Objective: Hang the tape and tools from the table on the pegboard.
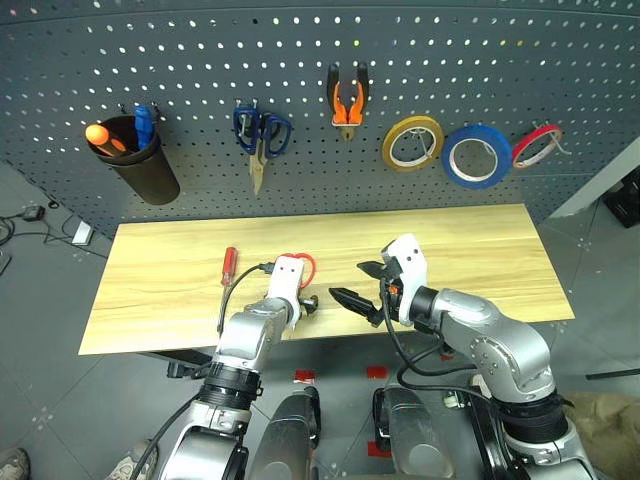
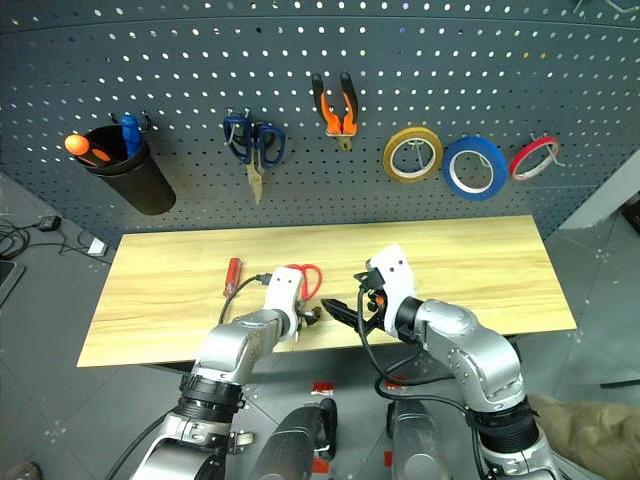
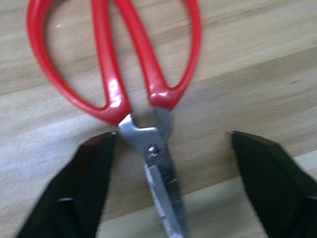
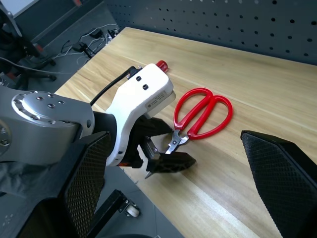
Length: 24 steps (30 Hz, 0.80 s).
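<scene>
Here, you have the red-handled scissors (image 4: 200,115) lying flat near the counter's (image 1: 480,250) front edge: two glossy red loops, a bare steel pivot, and short blades whose tip stops just short of the edge. To their left lies the slim red-handled screwdriver (image 1: 227,271), its thin shaft pointing toward the front edge. On the pegboard (image 1: 300,60), going left to right, you see a black cup (image 1: 145,165) holding an orange-handled and a blue-handled tool, then blue-handled scissors (image 1: 260,135), the pliers (image 1: 347,100) with orange-and-black handles, a yellow tape ring (image 1: 412,143), the wide blue tape (image 1: 477,156) with its white core, and a thin red tape ring (image 1: 537,145).

Your left gripper (image 4: 166,148) is down at the scissors' pivot with its jaws partly open, one finger on each side of the blades; they are not gripping the steel yet. Your right gripper (image 1: 362,288) hangs just beside it, above the counter's front edge, jaws spread wide and holding nothing.

The right half of the counter is bare wood, and the back strip under the pegboard is open too.
</scene>
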{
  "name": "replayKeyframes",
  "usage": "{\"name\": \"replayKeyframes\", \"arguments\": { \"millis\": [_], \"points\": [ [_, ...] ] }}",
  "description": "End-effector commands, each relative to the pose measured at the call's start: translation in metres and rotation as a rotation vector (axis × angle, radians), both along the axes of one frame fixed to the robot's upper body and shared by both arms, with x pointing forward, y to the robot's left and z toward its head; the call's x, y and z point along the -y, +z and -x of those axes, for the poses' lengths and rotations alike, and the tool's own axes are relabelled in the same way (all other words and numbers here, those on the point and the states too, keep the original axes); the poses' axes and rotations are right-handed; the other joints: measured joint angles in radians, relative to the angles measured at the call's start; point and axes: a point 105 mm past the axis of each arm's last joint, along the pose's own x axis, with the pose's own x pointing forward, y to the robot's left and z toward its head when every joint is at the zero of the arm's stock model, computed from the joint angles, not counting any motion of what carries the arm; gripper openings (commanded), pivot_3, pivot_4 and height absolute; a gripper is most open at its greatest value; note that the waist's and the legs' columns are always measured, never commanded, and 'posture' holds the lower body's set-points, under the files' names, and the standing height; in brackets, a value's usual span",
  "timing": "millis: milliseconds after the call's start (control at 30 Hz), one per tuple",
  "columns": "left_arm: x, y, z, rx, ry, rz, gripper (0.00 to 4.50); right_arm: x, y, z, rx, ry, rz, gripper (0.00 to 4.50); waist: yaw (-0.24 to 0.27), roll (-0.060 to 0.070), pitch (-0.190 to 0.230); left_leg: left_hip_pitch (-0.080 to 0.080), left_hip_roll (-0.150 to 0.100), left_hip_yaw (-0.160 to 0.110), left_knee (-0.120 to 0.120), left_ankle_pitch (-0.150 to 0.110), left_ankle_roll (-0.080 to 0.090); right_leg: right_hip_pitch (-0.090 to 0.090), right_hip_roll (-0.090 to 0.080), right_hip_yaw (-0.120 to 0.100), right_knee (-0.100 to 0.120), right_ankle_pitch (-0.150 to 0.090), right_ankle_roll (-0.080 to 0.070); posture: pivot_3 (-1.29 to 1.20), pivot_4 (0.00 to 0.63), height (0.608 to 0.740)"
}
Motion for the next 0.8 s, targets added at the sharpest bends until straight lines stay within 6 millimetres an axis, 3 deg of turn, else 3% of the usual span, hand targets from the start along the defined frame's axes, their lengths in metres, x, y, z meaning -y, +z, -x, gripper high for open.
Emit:
{"name": "replayKeyframes", "arguments": {
  "millis": [33,267,300,500,667,800],
  "points": [
    [-0.004,-0.034,0.024,-0.176,0.052,0.035,2.68,0.0,0.009,0.002,-0.004,0.037,-0.038,4.5,0.0,0.0,-0.006,0.0,0.0,0.0,0.0,0.0,0.0,0.0,0.0,0.0,0.0,0.0,0.0,-0.24,0.255,0.74],
    [-0.014,-0.039,0.026,-0.207,0.135,0.076,0.44,-0.001,0.004,0.006,-0.037,0.07,-0.038,4.5,-0.002,0.0,-0.018,0.001,0.0,0.0,0.0,0.0,0.0,0.001,0.0,-0.001,0.0,0.0,0.0,-0.25,0.243,0.74],
    [-0.015,-0.039,0.025,-0.205,0.138,0.078,0.3,-0.001,0.004,0.007,-0.038,0.074,-0.038,4.5,-0.003,0.0,-0.019,0.001,0.0,0.0,0.0,0.0,0.0,0.001,0.0,-0.001,0.0,0.0,0.0,-0.25,0.243,0.74],
    [-0.022,-0.026,0.015,-0.11,0.122,0.097,0.3,-0.003,0.005,0.011,-0.025,0.09,-0.033,4.5,-0.009,0.003,-0.028,0.001,0.0,0.0,0.0,0.0,0.0,0.002,0.0,-0.001,0.0,0.0,0.0,-0.26,0.234,0.74],
    [-0.021,0.014,0.002,0.17,0.033,0.052,0.3,-0.003,0.009,0.014,0.028,0.098,-0.016,4.5,-0.014,0.003,-0.029,0.001,0.0,0.0,0.0,0.0,0.0,0.001,0.0,0.0,0.0,0.0,0.0,-0.26,0.227,0.74],
    [-0.014,0.051,0.006,0.414,-0.058,-0.025,0.3,-0.006,0.013,0.017,0.071,0.107,-0.003,4.5,-0.011,0.003,-0.029,0.0,0.0,0.0,-0.001,0.0,0.0,0.0,0.0,0.0,-0.001,0.0,0.0,-0.25,0.227,0.74]
  ]
}}
